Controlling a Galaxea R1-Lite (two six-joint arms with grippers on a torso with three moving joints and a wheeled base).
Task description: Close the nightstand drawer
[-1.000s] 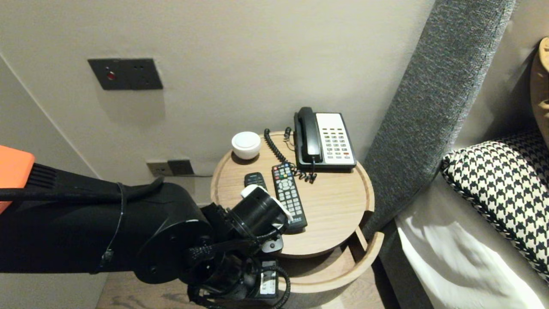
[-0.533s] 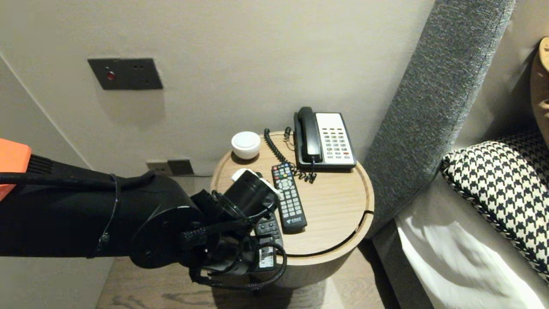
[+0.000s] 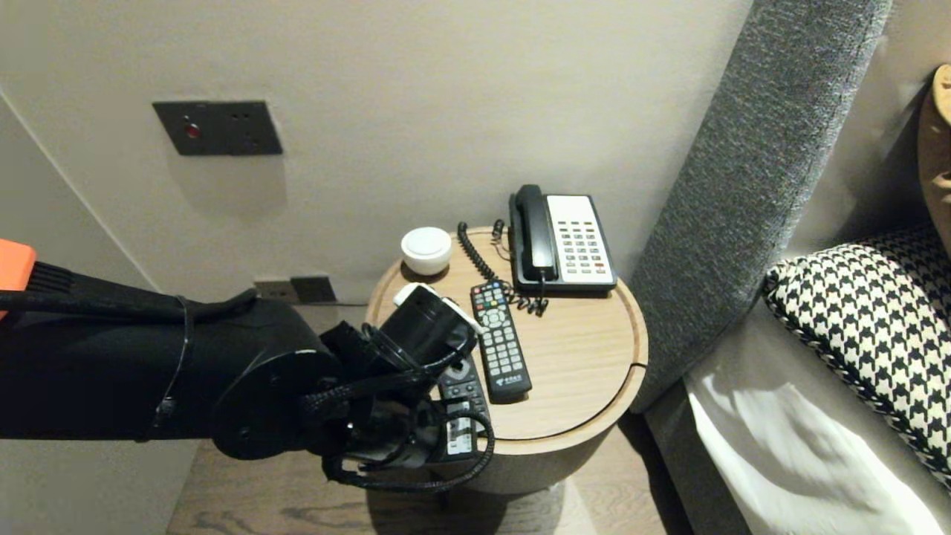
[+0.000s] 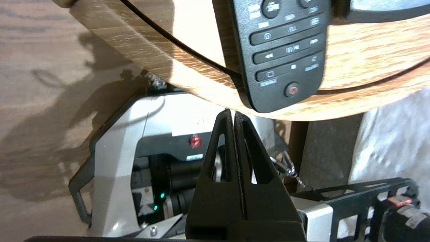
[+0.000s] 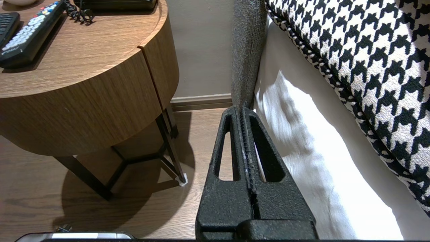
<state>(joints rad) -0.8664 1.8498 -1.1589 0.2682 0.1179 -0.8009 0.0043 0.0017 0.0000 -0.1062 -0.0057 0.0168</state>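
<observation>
**A:** Where is our left hand [image 4: 234, 112]?

**B:** It is pressed together and holds nothing, just off the desk [image 3: 587, 349] edge, near the long remote. The drawer [image 5: 84, 111] sits flush. Our right hand [image 5: 242, 109], also pressed together, hangs beside the bed [image 5: 302, 151].

Count on the one round table [image 3: 587, 371]: two remote controls, one long remote [image 3: 501, 340] and one short remote [image 3: 464, 386]; one telephone [image 3: 562, 241]; one white bowl [image 3: 426, 250]. Right of it: one houndstooth pillow [image 3: 869, 327].
</observation>
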